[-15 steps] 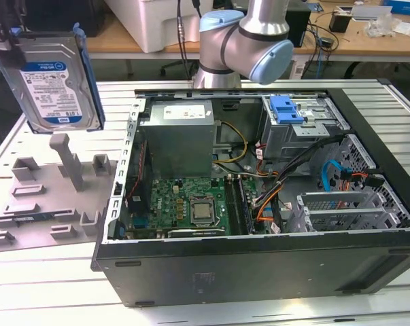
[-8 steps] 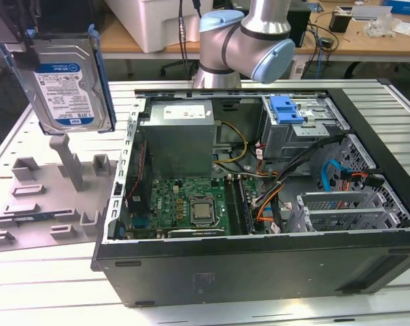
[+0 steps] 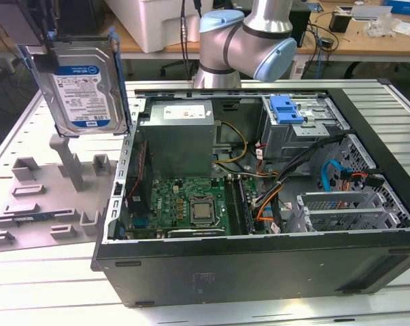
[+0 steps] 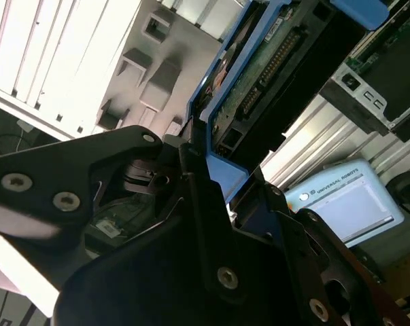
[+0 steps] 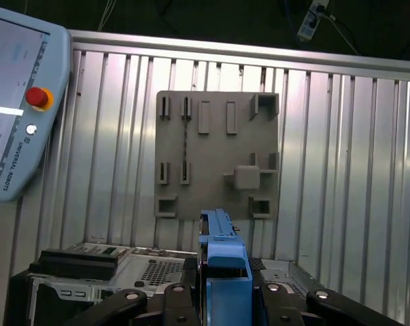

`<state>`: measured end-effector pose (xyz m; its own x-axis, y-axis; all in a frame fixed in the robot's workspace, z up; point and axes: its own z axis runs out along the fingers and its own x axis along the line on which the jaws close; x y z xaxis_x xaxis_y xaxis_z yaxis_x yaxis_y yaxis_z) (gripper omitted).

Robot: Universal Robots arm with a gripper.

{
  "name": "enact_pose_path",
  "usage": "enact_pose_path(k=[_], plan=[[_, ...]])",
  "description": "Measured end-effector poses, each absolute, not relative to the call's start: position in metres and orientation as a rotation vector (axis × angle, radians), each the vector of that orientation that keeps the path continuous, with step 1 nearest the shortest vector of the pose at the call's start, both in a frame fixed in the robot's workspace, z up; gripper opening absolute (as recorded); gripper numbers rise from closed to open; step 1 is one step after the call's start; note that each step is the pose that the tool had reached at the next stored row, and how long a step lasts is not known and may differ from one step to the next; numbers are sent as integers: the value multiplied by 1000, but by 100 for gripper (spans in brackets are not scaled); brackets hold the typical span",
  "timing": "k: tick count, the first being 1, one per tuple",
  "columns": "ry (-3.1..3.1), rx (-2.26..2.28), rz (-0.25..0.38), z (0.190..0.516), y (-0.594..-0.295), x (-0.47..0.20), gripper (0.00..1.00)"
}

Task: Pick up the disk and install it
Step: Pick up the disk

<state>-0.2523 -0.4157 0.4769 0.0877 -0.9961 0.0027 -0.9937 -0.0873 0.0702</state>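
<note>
We see gripper (image 5: 225, 293) clamped on disk (image 3: 86, 85) — held upright in air, long axis near vertical, label facing exterior camera. Disk hangs over grey fixture plate (image 3: 35, 197), just outside open computer case (image 3: 259, 272); drive cage (image 3: 327, 125) well off toward exterior view's right. Slatted metal table (image 3: 48, 292) below — we judge room ample.

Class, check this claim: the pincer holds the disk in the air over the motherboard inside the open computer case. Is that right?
No. The pincer holds the disk in the air over the grey tray beside the open computer case, as the exterior view shows.
</note>
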Motion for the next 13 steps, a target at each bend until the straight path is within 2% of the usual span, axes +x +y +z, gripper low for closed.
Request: enact_pose_path(k=[13], plan=[[-2083, 2275, -90, 477, -429, -199, 37]])
